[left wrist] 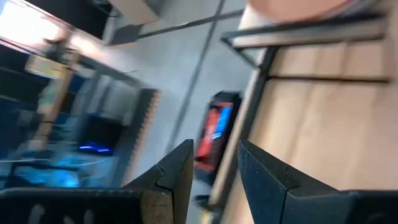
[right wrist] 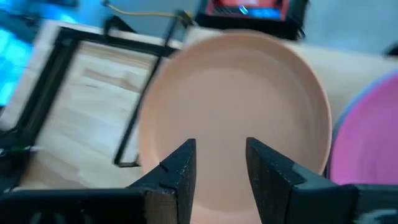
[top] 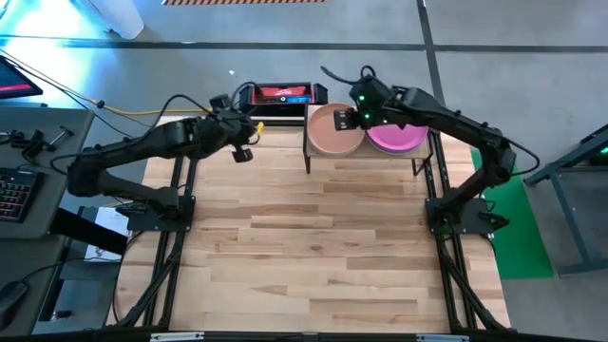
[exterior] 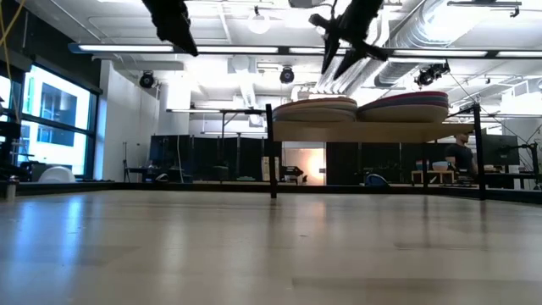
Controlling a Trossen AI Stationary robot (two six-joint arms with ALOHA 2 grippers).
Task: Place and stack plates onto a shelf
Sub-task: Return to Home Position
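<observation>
The shelf (top: 318, 155) stands at the table's far edge and carries two stacks of plates. The left stack (exterior: 315, 108) is topped by a pale pink plate (top: 332, 133), the right stack (exterior: 405, 106) by a magenta plate (top: 399, 139). My right gripper (top: 348, 119) hovers open above the pink plate (right wrist: 236, 81), fingers pointing down, clear of it in the low view (exterior: 330, 61). The magenta plate (right wrist: 367, 149) lies beside it. My left gripper (top: 244, 152) hangs open above the table's far left part (exterior: 182, 41), left of the shelf (left wrist: 311, 31).
A red and black device (top: 282, 95) sits just beyond the table's far edge, next to the shelf. The shelf's thin black legs (exterior: 271, 161) stand on the tabletop. Bare wooden tabletop (top: 313, 247) stretches toward the near edge. A desk with a keyboard (top: 14, 190) stands left of the table.
</observation>
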